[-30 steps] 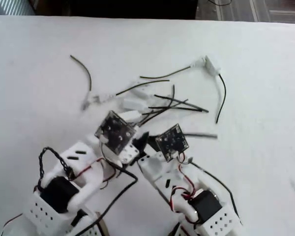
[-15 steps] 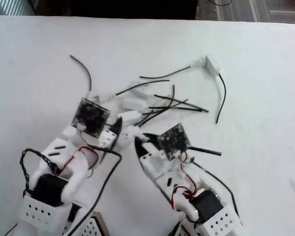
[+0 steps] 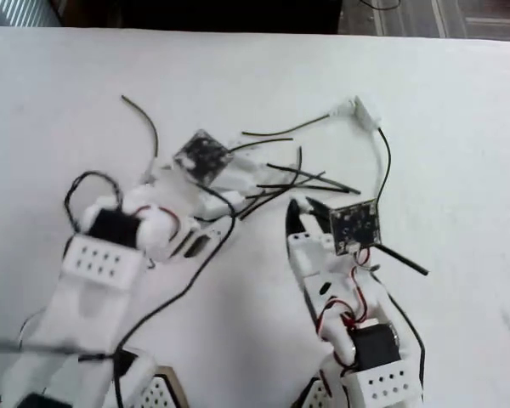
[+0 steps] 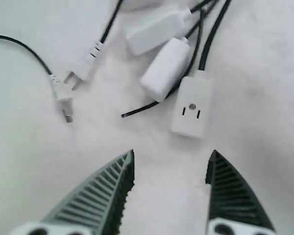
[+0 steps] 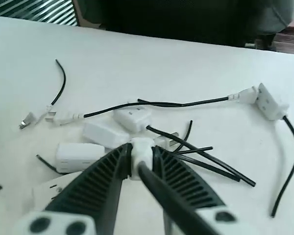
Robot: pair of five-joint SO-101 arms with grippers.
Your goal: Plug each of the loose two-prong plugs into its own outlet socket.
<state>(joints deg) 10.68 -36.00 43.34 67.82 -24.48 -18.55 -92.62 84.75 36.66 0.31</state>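
White table point(image 3: 68, 85), black cords point(image 3: 306, 178) tangling mid-surface; I am judging the left arm to be the nearer one to a socket.

Nearest me, the left gripper point(image 4: 170, 154) is hanging empty with its jaws wide apart. The outlet socket point(image 4: 191, 108) is lying just ahead of it, face up, its long axis running away from the jaws. The right gripper point(image 5: 137, 164) is sitting at a white block point(image 5: 141, 152); I cannot tell whether it is clamped on it. Farther out, the two loose plugs point(image 4: 63, 100) are lying off to one side, apart from that socket, prongs bare.
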